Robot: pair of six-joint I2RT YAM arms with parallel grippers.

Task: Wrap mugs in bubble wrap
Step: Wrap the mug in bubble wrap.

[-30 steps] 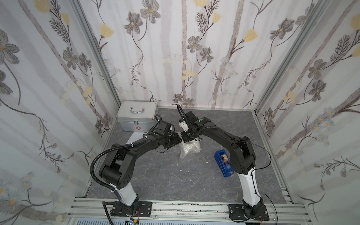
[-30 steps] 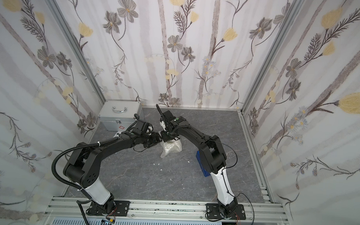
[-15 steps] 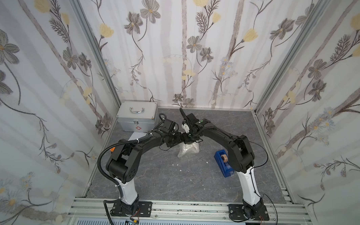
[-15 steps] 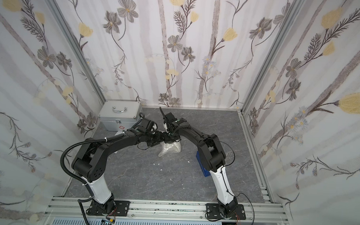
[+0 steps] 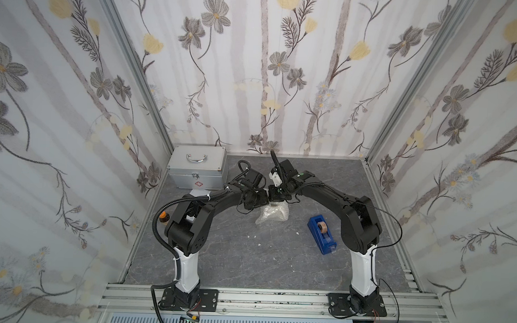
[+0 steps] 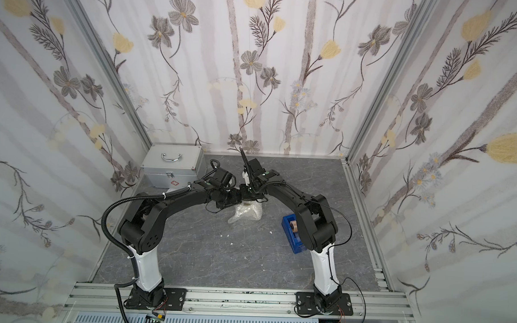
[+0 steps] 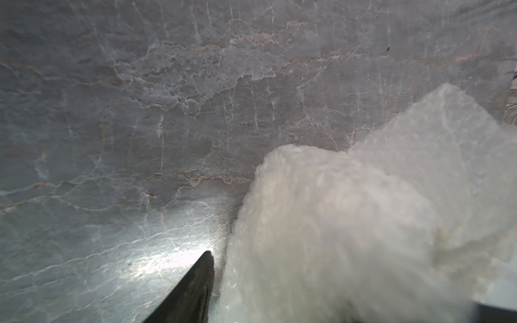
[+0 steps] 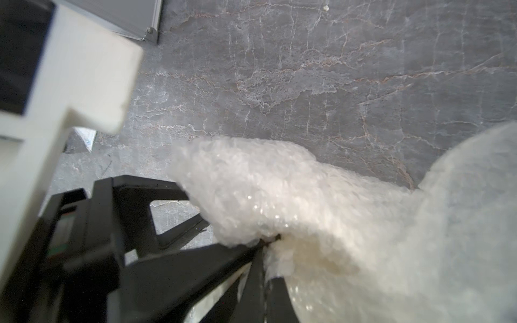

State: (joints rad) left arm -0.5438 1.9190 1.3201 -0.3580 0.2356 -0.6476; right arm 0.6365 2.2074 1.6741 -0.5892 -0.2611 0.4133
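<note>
Since a second ago the left arm has swung inward and come down. The left gripper (image 5: 259,199) now meets the right gripper (image 5: 277,197) head-on just above the wrap (image 5: 271,216), while the right arm has barely shifted. In both top views the wrap is a crumpled whitish bundle on the table (image 5: 248,256), toward the back, between the case (image 5: 198,169) and the dispenser (image 5: 322,234), apart from both. Its top is drawn up to the grippers.

In the right wrist view the right gripper (image 8: 265,243) has its fingers pressed together on a pinch of wrap (image 8: 279,195). In the left wrist view the left gripper's jaws stand apart with the wrap (image 7: 349,223) filling the space between them. One finger (image 7: 195,279) lies just beside the bundle; whether the jaws press it cannot be told. The mug is not visible through the wrap.
</note>
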